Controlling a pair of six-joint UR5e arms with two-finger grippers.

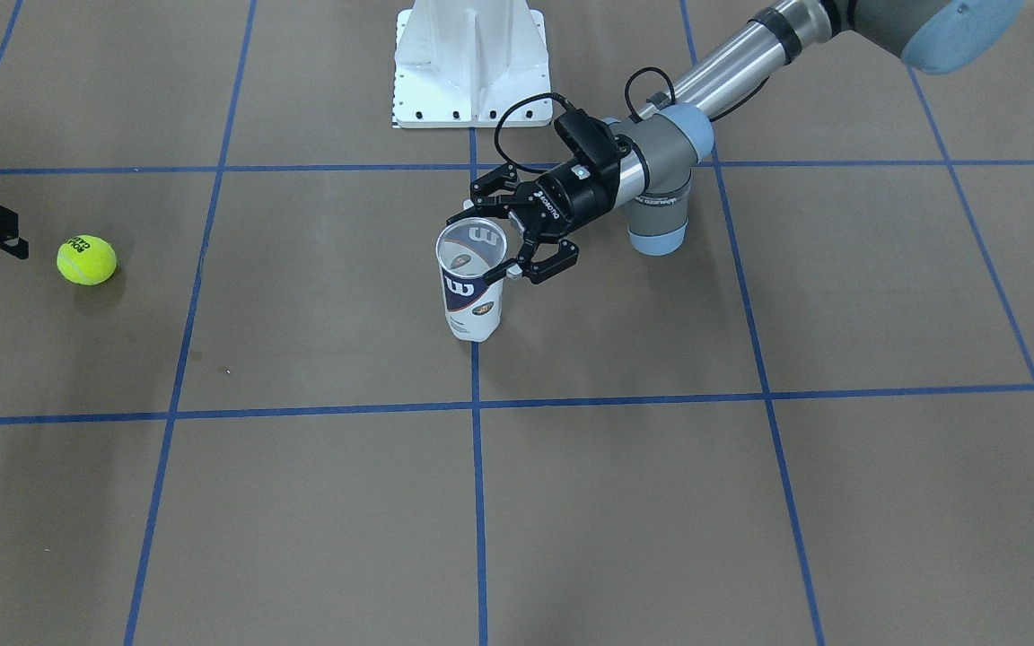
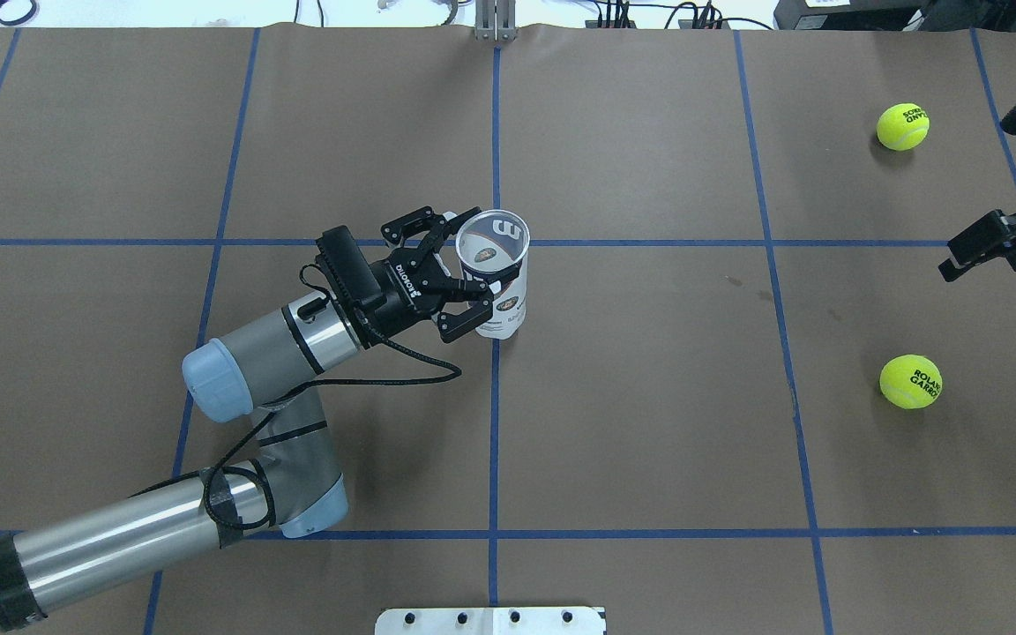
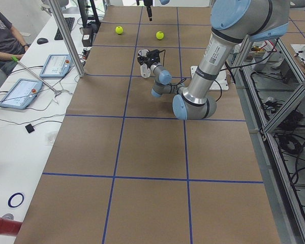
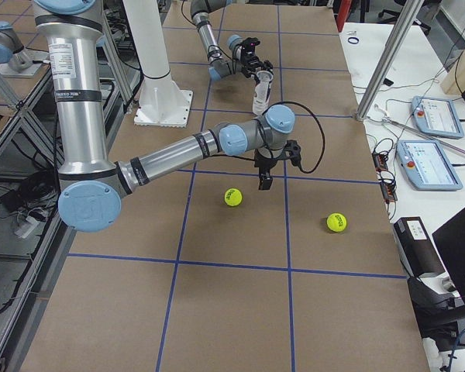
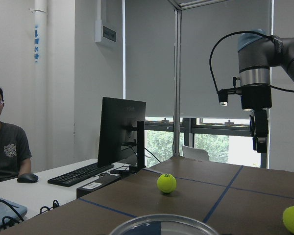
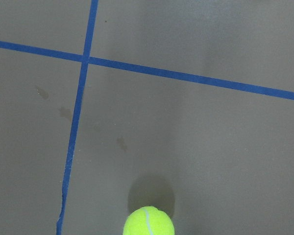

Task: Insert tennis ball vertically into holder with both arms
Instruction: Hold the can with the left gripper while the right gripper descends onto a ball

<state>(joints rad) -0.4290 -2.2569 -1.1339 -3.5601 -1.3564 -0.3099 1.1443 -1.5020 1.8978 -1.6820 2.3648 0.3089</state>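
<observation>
Holder [image 1: 472, 301]. Front-facing view: held upright, mouth up, above a blue tape line [image 1: 478, 502] of the tabletop [image 1: 750, 502]. Bare surface is left wide on all sides, and the white pedestal [image 1: 470, 63] is set behind. Left gripper [image 1: 474, 248] is laid level at the rim, jaws pinching the holder from both sides.
Overhead view: left arm [image 2: 120, 538] is folded at the elbow, the forearm reaching in from the near left. Right gripper [image 2: 975, 196] is placed at the right edge, jaws spread wide, between the far ball [image 2: 903, 126] and the near ball [image 2: 910, 381]. Both balls are well apart from the holder.
Right-side view: right gripper is pointed straight down, the near ball just beside it.
Right wrist view: a tennis ball [image 6: 148, 221] is seen at the lower edge, below a tape crossing.
</observation>
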